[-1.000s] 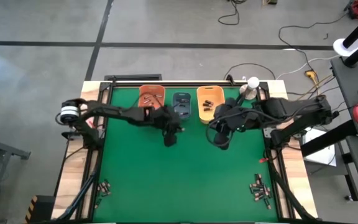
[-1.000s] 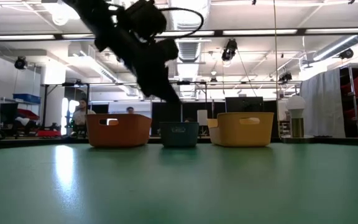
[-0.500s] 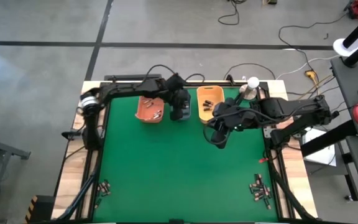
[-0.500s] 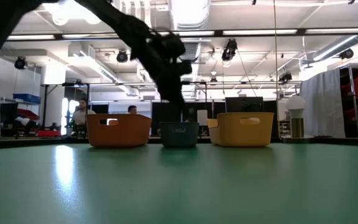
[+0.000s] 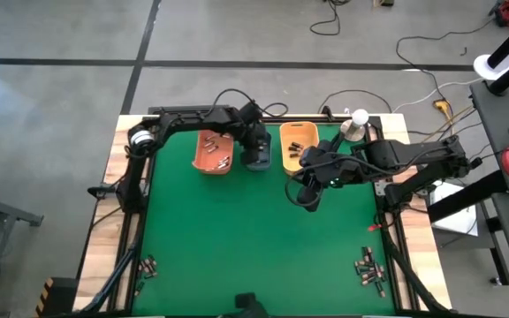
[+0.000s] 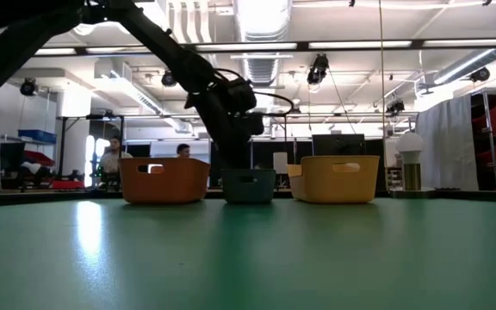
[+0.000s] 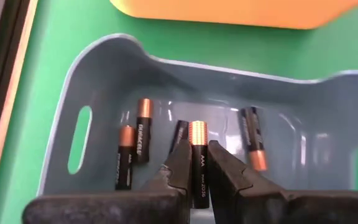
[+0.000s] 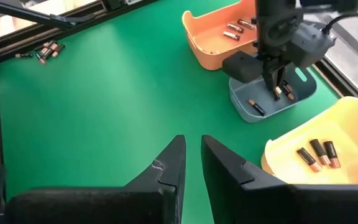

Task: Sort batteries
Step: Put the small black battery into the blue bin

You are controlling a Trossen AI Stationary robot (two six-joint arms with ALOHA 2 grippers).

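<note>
Evidently mid-drop, the left gripper (image 7: 198, 171) pinches a black, copper-tipped AAA battery (image 7: 198, 163) over the blue-grey plastic bin (image 7: 73, 87) at upper centre of the high view, so release seems next; the right gripper (image 8: 191, 163) hovers slightly parted, empty.

Green-topped bench (image 5: 237, 238). Orange bin (image 5: 214, 152), blue-grey bin (image 5: 259, 157) and yellow bin (image 5: 295, 146) sit in a row along the far edge. Loose batteries lie at the near-left corner (image 5: 148, 266) and near-right corner (image 5: 369, 270).

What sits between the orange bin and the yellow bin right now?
The blue-grey bin, with the left end effector over it holding a battery; the high view shows it.
</note>
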